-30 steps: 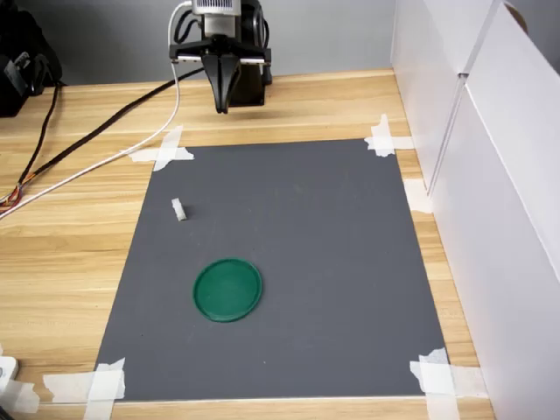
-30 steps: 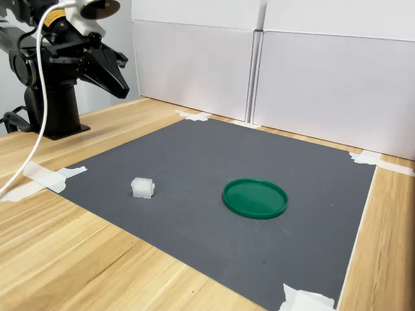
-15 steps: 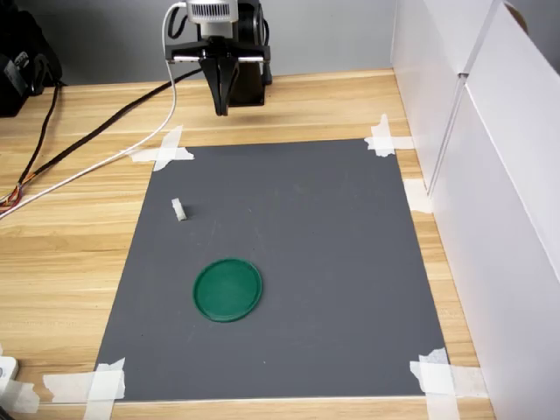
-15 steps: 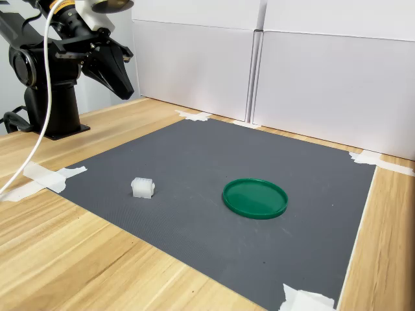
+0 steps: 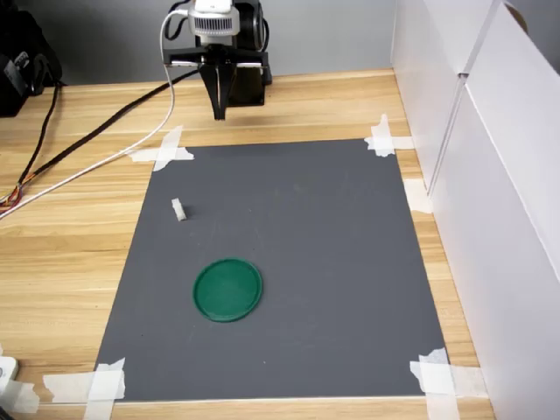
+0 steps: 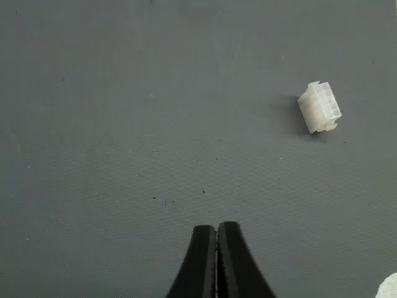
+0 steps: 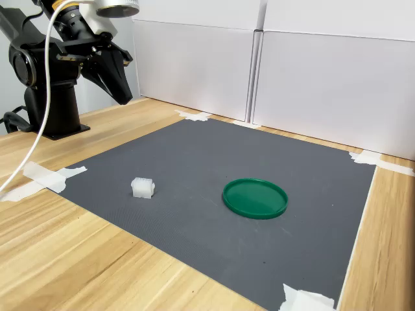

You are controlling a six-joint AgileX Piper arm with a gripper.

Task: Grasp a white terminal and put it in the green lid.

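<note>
A small white ridged terminal lies on the grey mat near the first exterior view's left edge of it. The round dark-green lid rests flat on the mat, closer to the front, with nothing in it. My gripper hangs above the table behind the mat's far edge, well away from both. Its black fingers press together with nothing between them.
The grey mat is taped to a wooden table with white tape at its corners. White panels wall off the first exterior view's right side. Cables trail across the wood at the far left, and the arm's black base stands behind.
My gripper has tilted down and shifted slightly toward the mat. The terminal and the lid have not moved.
</note>
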